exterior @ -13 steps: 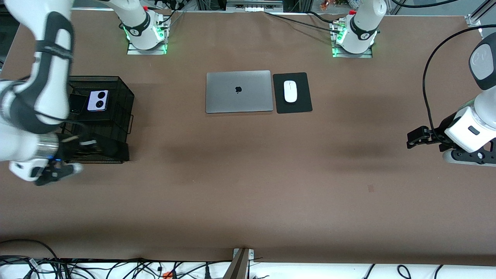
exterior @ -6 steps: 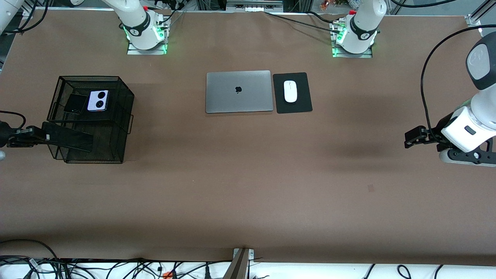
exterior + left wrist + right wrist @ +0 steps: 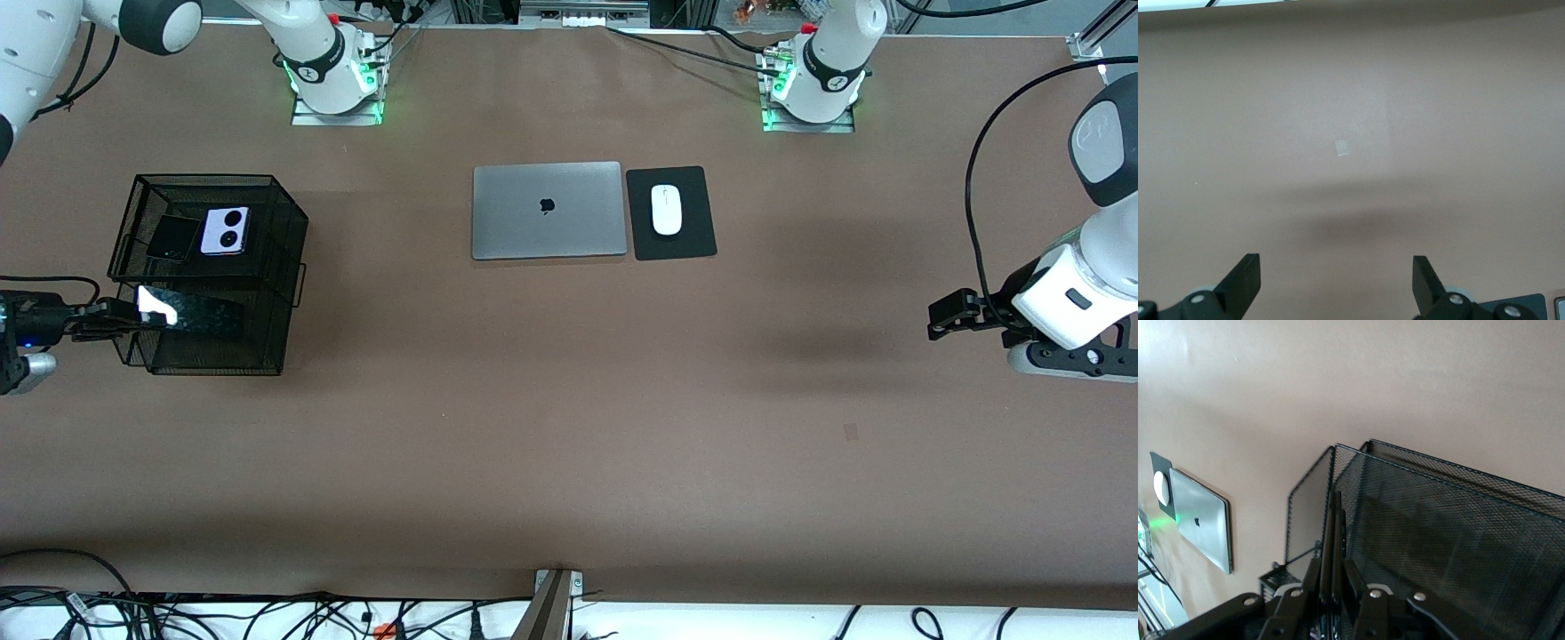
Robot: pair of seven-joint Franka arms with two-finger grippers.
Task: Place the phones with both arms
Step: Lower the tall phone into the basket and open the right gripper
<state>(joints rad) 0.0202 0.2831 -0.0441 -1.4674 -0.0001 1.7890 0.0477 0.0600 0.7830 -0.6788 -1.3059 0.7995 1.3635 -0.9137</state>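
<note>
Right gripper (image 3: 111,325) fingers clamped on the long slim black slab phone (image 3: 188,316), over the black wire-mesh basket (image 3: 267,293). Small black flip phone (image 3: 172,238) and pale-lilac flip phone (image 3: 224,230) lie in the basket's farther part. Left gripper (image 3: 941,319) waits, fingers spread, empty, well apart from the basket.

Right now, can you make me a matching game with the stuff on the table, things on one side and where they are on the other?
Things:
1. white mouse
2. pale-lilac flip phone
3. slim black phone
4. left gripper

Places or states:
A. held edge-on in the shut right gripper, over the black mesh basket
B. on the black pad beside the silver laptop
C. open and empty, waiting over bare table at the left arm's end
D. lying in the basket's upper tray next to the small black flip phone

Pairs: 1-B, 2-D, 3-A, 4-C
</note>
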